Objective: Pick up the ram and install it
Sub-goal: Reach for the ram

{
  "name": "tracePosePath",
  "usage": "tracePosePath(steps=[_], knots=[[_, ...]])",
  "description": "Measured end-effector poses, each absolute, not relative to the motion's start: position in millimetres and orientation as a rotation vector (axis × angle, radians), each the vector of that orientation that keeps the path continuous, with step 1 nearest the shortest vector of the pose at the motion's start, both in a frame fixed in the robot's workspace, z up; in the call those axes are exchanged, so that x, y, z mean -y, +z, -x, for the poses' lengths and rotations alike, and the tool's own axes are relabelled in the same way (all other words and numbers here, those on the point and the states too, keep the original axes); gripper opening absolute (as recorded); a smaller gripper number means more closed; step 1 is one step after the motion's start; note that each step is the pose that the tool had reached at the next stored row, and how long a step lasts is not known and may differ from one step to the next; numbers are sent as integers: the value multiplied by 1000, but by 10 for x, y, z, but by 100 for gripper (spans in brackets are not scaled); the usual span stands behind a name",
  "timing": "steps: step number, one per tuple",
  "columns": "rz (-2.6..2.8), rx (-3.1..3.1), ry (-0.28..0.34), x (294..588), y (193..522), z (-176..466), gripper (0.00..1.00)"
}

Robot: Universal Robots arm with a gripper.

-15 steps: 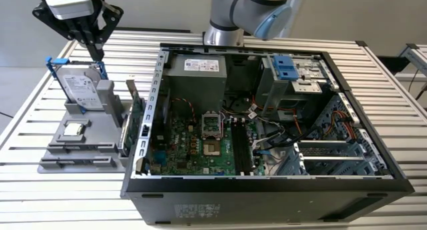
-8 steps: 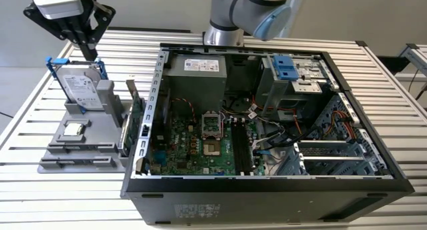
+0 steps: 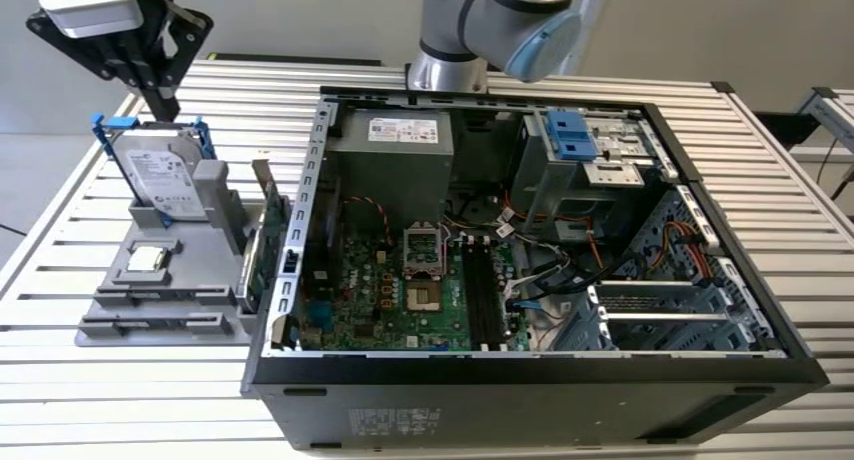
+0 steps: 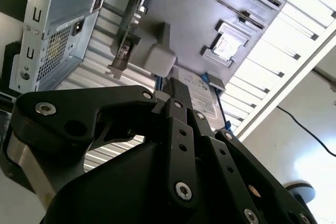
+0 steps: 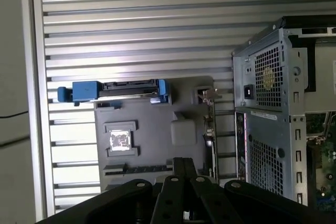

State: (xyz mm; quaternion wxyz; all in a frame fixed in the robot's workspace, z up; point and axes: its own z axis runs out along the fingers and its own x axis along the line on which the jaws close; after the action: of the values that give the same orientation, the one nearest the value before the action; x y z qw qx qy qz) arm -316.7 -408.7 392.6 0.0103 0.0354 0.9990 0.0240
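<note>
Pincer (image 3: 168,108): black linkage fingers, drawn together to a point with nothing between them. It hangs just above the top edge of the hard drive and touches nothing that I can see.
Hard drive (image 3: 167,175): silver slab in a blue plastic frame, standing upright on edge at the far end of the holder.
Holder (image 3: 187,315): matte grey moulded block with stepped ledges and slots, resting on the table (image 3: 80,400), which is made of ribbed metal slats.
Processor chip (image 3: 150,260): small square with a shiny lid, lying flat in a recess of the holder.
Ram: cannot tell for certain. In the first wrist view a thin, dark, toothed strip lies in the holder's long slot (image 5: 139,169), near the pincer's tips.
Expansion card (image 3: 274,235): green board, upright at the holder's edge beside the case.
Case (image 3: 534,375): open black and grey metal box holding a green motherboard (image 3: 387,290) with long black memory slots (image 3: 481,290).
</note>
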Motion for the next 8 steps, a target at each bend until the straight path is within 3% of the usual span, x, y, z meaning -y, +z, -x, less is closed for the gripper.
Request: tracePosePath(steps=[8], knots=[[-110, -3118, 75, 4093, 3926, 3290, 0]])
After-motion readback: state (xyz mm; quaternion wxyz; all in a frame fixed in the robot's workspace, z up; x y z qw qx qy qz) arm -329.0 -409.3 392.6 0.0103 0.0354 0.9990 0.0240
